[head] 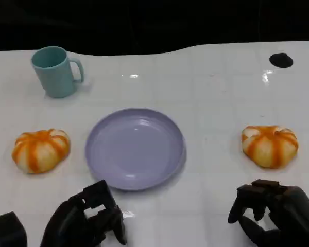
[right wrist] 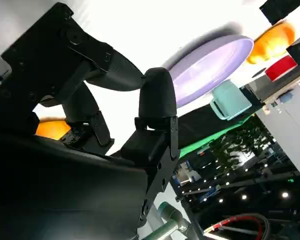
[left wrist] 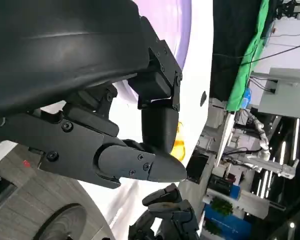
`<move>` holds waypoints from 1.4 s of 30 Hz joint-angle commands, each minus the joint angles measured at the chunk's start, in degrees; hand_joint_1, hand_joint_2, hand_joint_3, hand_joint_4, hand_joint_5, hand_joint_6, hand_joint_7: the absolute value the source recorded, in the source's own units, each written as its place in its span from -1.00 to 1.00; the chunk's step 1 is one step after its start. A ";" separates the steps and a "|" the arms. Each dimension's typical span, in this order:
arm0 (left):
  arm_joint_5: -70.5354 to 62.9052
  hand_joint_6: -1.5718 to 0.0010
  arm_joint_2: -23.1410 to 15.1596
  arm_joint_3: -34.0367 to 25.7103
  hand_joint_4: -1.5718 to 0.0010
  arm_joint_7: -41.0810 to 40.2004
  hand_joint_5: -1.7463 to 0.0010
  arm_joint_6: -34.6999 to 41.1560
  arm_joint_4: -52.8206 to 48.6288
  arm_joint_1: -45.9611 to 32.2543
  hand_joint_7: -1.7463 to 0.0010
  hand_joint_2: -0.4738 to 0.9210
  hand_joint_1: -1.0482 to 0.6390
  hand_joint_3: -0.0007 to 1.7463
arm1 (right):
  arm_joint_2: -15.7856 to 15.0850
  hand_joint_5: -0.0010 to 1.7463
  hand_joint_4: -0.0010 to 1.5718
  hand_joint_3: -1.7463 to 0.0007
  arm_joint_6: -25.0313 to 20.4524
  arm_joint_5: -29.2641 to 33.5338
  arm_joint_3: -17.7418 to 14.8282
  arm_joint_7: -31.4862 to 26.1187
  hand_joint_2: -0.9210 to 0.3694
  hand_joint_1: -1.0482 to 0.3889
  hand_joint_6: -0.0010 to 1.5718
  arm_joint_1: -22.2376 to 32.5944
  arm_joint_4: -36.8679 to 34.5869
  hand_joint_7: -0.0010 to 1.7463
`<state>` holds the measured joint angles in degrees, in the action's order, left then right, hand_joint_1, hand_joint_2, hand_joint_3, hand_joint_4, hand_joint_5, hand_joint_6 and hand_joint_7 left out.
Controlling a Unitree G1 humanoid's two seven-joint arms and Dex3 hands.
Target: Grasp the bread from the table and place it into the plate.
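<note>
Looking down from the head view, a lavender plate [head: 135, 148] sits mid-table, one orange-striped bread roll [head: 40, 150] off to its left, a second roll [head: 270, 145] well right, a teal mug [head: 55, 71] behind. Left hand [head: 87, 218] hovers near the plate's front rim, fingers curled in, holding nothing. Right hand [head: 278, 213] hangs just before the second roll, fingers bent and closed, empty. Left wrist view: fingers [left wrist: 140, 165] over the white table. Right wrist view: fingers [right wrist: 155, 107] closed, plate and mug beyond.
</note>
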<state>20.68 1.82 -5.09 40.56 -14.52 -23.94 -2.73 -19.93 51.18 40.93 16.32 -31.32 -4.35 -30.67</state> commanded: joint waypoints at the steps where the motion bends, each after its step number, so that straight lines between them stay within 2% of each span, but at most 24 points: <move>1: 0.30 0.11 -0.81 -0.30 -0.02 -0.07 -1.00 -0.41 -0.21 0.35 -0.80 1.00 -0.52 -0.77 | -0.73 0.97 0.02 -0.47 0.25 0.29 -0.52 -1.07 -0.11 0.25 0.07 -0.01 0.37 0.31; 2: 0.25 0.11 -0.81 -0.27 -0.02 -0.05 -1.00 -0.56 -0.14 0.32 -0.80 1.00 -0.52 -0.77 | -0.91 0.96 0.01 -0.44 0.12 0.93 -0.59 -1.60 -0.13 0.25 0.08 0.01 0.69 0.28; 6: 0.38 0.12 -0.91 -0.23 -0.01 0.04 -1.00 -0.16 0.15 0.25 -0.79 1.00 -0.50 -0.75 | -1.64 0.43 0.06 -0.14 -1.05 4.31 -1.00 -4.86 -0.28 0.25 0.14 0.01 2.38 -0.08; 8: 0.32 0.12 -0.93 -0.27 -0.01 0.06 -1.00 -0.41 0.00 0.30 -0.79 1.00 -0.49 -0.75 | -2.07 0.27 0.08 -0.06 -2.23 5.73 -1.23 -5.88 -0.31 0.24 0.16 0.21 3.94 -0.18; 14: 0.10 0.12 -1.12 -0.30 -0.01 0.18 -1.00 -0.87 -0.51 0.37 -0.79 1.00 -0.51 -0.75 | -3.61 0.11 -0.07 0.00 -9.92 10.08 -1.25 -5.79 -0.29 0.13 0.10 1.67 10.31 -0.44; 17: 0.18 0.12 -1.13 -0.09 -0.01 0.14 -1.00 -0.25 -0.10 0.19 -0.78 1.00 -0.50 -0.76 | -4.43 -0.02 -0.18 0.08 -13.57 11.04 -1.29 -4.61 -0.30 0.08 0.05 2.69 13.65 -0.64; 19: 0.40 0.11 -1.11 -0.07 -0.01 0.43 -1.00 -0.15 -0.21 0.27 -0.78 1.00 -0.50 -0.76 | -5.03 -0.11 -0.23 0.23 -15.97 11.80 -1.25 -3.69 -0.41 0.06 0.04 3.21 15.43 -0.76; 21: 0.45 0.11 -1.08 -0.04 -0.02 0.56 -1.00 -0.25 -0.34 0.36 -0.78 1.00 -0.51 -0.76 | -5.76 -0.33 -0.33 0.59 -19.13 12.96 -1.40 -2.31 -0.70 0.02 -0.04 3.77 17.50 -0.90; 22: 0.40 0.10 -1.07 -0.04 -0.02 0.55 -1.00 -0.39 -0.41 0.38 -0.78 1.00 -0.51 -0.77 | -6.07 -0.39 -0.37 0.70 -20.89 13.68 -1.52 -1.75 -0.77 0.01 -0.07 4.06 18.66 -0.94; 24: 0.33 0.11 -1.04 -0.08 -0.02 0.46 -1.00 -0.59 -0.59 0.43 -0.79 1.00 -0.52 -0.77 | -6.45 -0.51 -0.47 0.84 -23.38 14.22 -1.62 -0.93 -0.86 0.00 -0.16 4.49 20.41 -0.99; 27: 0.11 0.11 -1.02 -0.01 -0.02 0.01 -1.00 -0.40 -0.39 0.35 -0.79 1.00 -0.52 -0.77 | -6.70 -0.56 -0.53 0.90 -26.17 14.66 -1.54 -0.34 -0.90 -0.01 -0.23 4.83 22.28 -1.00; 29: -0.03 0.11 -1.01 0.02 -0.02 -0.16 -1.00 -0.45 -0.38 0.36 -0.78 1.00 -0.52 -0.76 | -6.95 -0.57 -0.55 0.92 -28.61 15.19 -1.72 0.95 -0.91 -0.02 -0.25 5.06 24.11 -1.00; 30: -0.03 0.11 -0.98 0.01 -0.02 -0.15 -1.00 -0.55 -0.51 0.44 -0.78 1.00 -0.53 -0.76 | -7.15 -0.60 -0.63 0.92 -30.07 15.48 -1.89 2.16 -0.94 -0.05 -0.35 5.19 25.28 -1.00; 33: 0.03 0.11 -0.90 -0.01 -0.02 -0.13 -1.00 -0.59 -0.69 0.57 -0.79 1.00 -0.54 -0.77 | -7.38 -0.61 -0.72 0.94 -33.93 16.36 -2.16 5.45 -0.96 -0.09 -0.43 5.58 28.32 -1.00; 42: 0.32 0.11 -1.00 -0.06 -0.02 0.41 -1.00 -0.50 -1.04 0.90 -0.79 1.00 -0.52 -0.77 | -7.29 -0.63 -0.95 0.98 -42.13 17.96 -1.79 13.34 -0.98 -0.17 -0.64 5.00 32.57 -1.00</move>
<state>20.63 1.71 -4.94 40.57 -14.78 -24.43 -2.51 -26.32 11.00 58.13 14.68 -20.06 0.75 0.58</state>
